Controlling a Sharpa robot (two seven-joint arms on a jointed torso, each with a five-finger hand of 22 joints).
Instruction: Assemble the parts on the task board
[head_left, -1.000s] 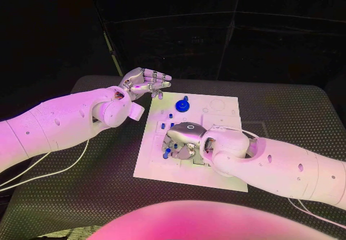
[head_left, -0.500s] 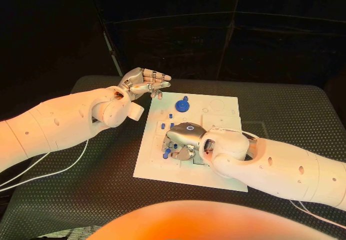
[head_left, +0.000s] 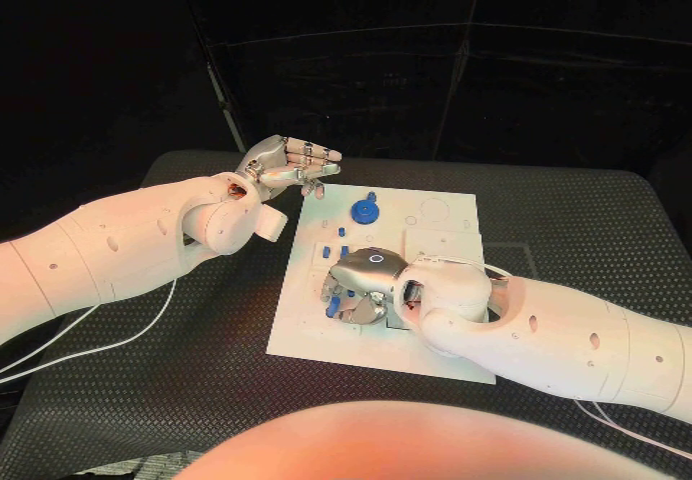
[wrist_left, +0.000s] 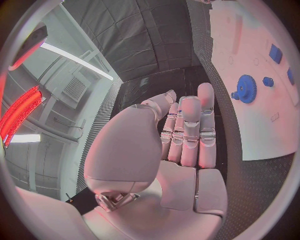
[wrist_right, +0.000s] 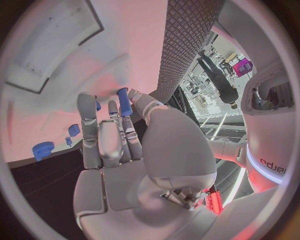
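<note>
Board sits white in the middle of my black table, with the blue parts scattered over its left and far areas. My right hand is down over the board's left-centre, fingers curled, and in the right wrist view I see a small blue peg pinched between thumb and a fingertip, close above the white surface. A blue gear lies flat on the far part of the board, well apart from that hand, with a few small blue pieces between them. My left hand hovers off the board's far-left corner, fingers curled in together, holding nothing I can see.
</note>
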